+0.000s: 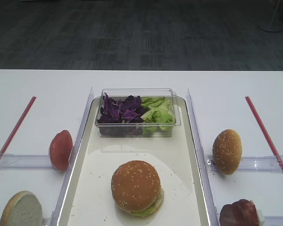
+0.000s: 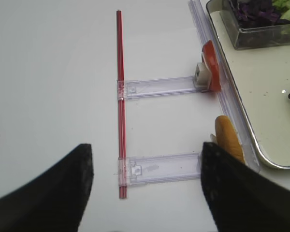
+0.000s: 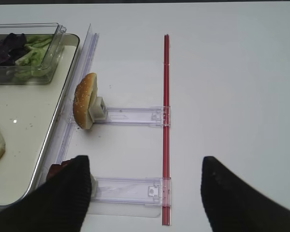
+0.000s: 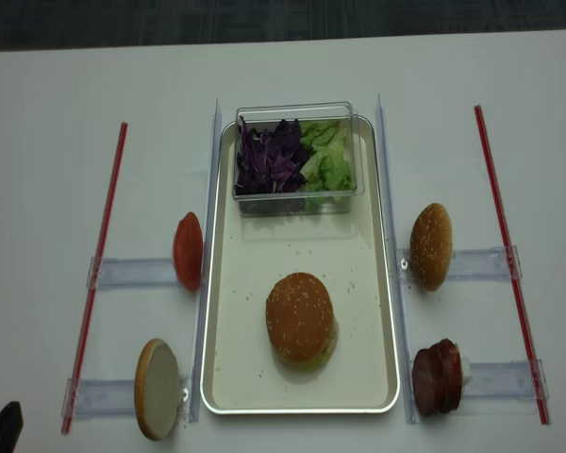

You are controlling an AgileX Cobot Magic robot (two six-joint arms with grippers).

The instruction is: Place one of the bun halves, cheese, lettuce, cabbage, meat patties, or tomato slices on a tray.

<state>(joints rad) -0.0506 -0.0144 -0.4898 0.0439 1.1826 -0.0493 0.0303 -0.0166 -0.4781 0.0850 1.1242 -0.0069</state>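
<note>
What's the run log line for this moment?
tray: assembled burger | right pincer: open, empty | left pincer: open, empty

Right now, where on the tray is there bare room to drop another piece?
Bare strip between the clear box and the burger, plus margins left and right of the burger on the tray. Far end is crowded: the box fills it nearly wall to wall.

Sesame bun half [image 3: 84,101] stands on edge beside the tray [image 3: 48,125].

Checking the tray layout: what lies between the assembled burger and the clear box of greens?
Nothing: only bare tray between burger and box, in both high views.
</note>
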